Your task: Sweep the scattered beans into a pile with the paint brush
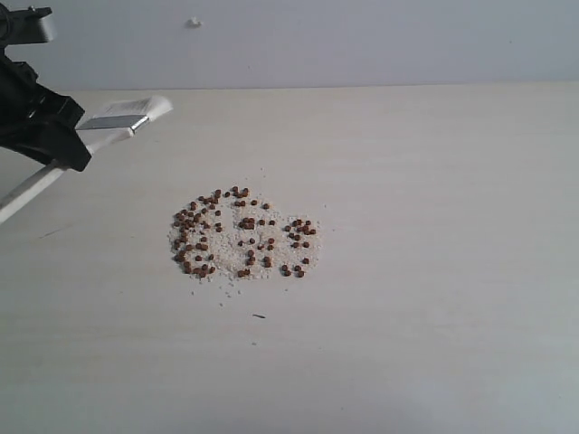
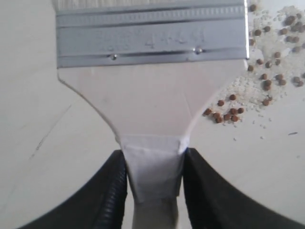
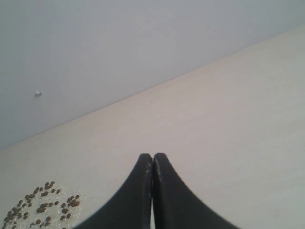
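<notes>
Pale table (image 1: 434,344): beans (image 1: 242,233) clustered mid-surface, dark sliver (image 1: 260,316) near.

Bright, soft, even light, faint shadows, table (image 1: 434,163) washed out, close-up paint brush (image 2: 147,100) slightly soft, source perhaps overhead.

Table: a pale, flat wooden table (image 1: 434,271) fills most of the view.
Wall: a plain grey wall (image 1: 362,36) runs along twelve o'clock, with a tiny white speck (image 1: 194,22) on it.
Beans: lots of tiny round reddish-brown beans (image 1: 190,221) mixed with pale crumbs.
Pile: one round pile (image 1: 244,235) near the middle, a little toward nine o'clock.
Sliver: a small dark sliver (image 1: 260,316) lies alone at six o'clock from the pile.
Brush: a wide flat paint brush (image 1: 113,120) with a pale wooden handle, silver metal band and white bristles, at ten o'clock, well apart from the pile.
Holder: the black left gripper (image 1: 72,131) grips the handle.
</notes>
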You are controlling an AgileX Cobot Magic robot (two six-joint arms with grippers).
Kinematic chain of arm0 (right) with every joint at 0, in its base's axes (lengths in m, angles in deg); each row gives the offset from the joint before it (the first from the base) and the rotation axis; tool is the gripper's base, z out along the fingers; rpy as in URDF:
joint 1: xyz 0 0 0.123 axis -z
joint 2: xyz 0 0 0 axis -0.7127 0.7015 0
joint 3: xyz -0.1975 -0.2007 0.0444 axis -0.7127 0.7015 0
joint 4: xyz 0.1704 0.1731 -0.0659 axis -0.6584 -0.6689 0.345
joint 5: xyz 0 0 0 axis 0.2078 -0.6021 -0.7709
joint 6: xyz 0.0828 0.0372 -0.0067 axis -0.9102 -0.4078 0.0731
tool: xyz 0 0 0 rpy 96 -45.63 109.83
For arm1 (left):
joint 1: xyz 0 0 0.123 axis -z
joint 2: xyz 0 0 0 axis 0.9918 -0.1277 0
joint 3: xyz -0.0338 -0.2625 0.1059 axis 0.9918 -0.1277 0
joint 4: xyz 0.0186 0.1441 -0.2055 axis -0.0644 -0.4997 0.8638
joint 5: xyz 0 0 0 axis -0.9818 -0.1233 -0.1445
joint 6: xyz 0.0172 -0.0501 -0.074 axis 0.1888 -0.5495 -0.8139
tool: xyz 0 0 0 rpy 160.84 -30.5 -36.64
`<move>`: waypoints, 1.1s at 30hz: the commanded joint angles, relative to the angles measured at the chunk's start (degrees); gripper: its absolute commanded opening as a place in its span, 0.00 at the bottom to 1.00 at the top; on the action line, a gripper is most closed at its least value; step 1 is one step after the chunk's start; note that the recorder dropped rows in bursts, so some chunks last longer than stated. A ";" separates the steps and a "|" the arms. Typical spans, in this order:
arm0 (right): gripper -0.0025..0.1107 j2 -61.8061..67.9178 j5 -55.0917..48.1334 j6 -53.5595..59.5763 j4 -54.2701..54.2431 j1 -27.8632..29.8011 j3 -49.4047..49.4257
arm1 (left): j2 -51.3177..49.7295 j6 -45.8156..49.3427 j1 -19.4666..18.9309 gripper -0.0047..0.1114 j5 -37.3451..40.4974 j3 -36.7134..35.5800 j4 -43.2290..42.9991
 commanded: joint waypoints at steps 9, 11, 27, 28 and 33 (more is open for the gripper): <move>0.02 -0.36 0.38 0.30 0.10 0.29 0.27 | 0.83 6.32 0.08 0.04 0.32 0.07 12.16; 0.02 -0.36 0.50 0.30 0.10 0.29 0.27 | 0.83 7.09 0.08 0.04 1.09 0.07 12.92; 0.02 -0.36 9.11 -0.08 -9.73 0.29 0.27 | 0.86 5.41 1.97 0.04 10.94 0.07 12.19; 0.02 -0.36 9.11 -0.08 -11.17 0.29 0.27 | 0.86 5.26 2.63 0.04 10.94 0.07 12.32; 0.02 -0.36 10.25 0.03 -20.26 0.29 0.27 | 0.86 4.94 7.02 0.04 10.94 0.07 15.80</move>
